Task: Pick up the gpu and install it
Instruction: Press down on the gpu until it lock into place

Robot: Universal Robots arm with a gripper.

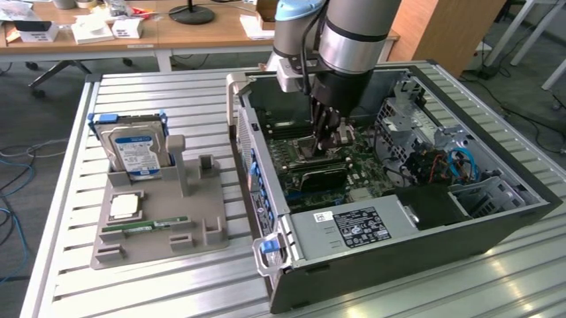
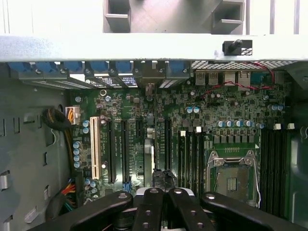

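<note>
One tool, one gpu, one open computer case on the table.

The single arm reaches down into the computer case (image 1: 460, 232) at the centre of the exterior view, its tool (image 1: 325, 144) (image 2: 163, 192) clenched on nothing. In the wrist view the card appears edge-on, over the black expansion slots of the motherboard (image 2: 216, 110), beside one white slot (image 2: 94, 149). One power supply (image 1: 349, 226) sits near the case's rear wall. On the table (image 1: 177, 93), at the exterior view's left, one grey fixture (image 1: 159, 245) carries one hard drive (image 1: 134, 151), one processor chip (image 1: 124, 207) and one green memory stick (image 1: 146, 226), well apart from the tool.
</note>
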